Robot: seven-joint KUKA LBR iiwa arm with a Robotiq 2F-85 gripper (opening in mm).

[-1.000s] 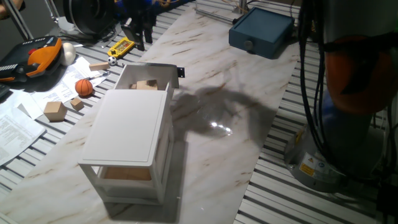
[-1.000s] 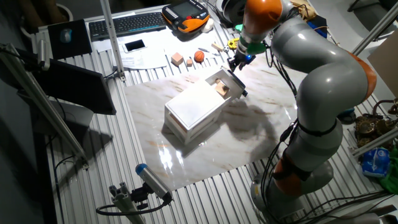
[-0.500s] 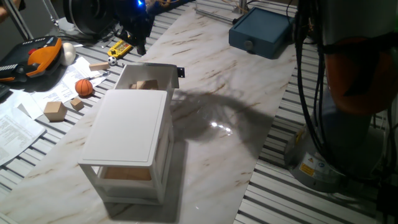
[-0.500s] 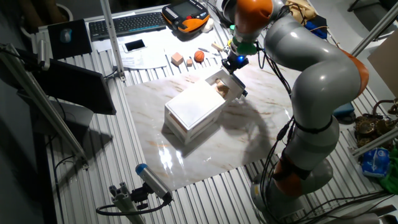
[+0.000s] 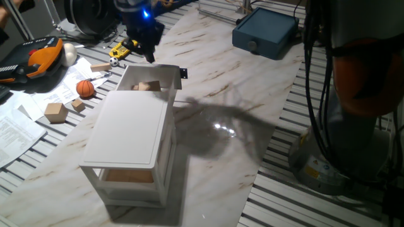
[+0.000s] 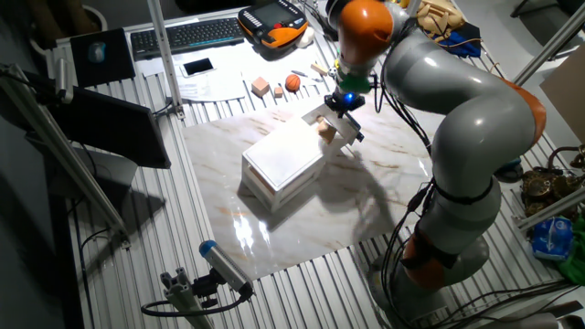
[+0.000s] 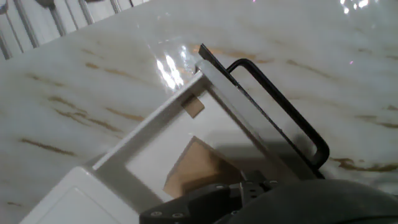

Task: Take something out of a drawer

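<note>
While the drawer [image 5: 153, 74] stands pulled open, the light-tan wooden block [image 5: 149, 86] lies inside it, plain and cuboid. The gripper [image 5: 147, 50] hovers just above; its finger spread cannot be told. A marbled table [image 5: 233, 94] bears the white cabinet [image 5: 129, 135].

Readable text: we find none that we can read in any view.
Printed white paper sheets [image 5: 16, 129] at the desk's edge: we see lines of print, too small for us to make out.
Yellow warning sticker [image 5: 312, 169] on the grey robot base: we see a sign and some marks, but we cannot read them.
Black computer keyboard [image 6: 187, 35]: we cannot tell the key legends.
Orange and black handheld pendant [image 6: 272, 22]: we cannot make out what is on its dark screen.
</note>
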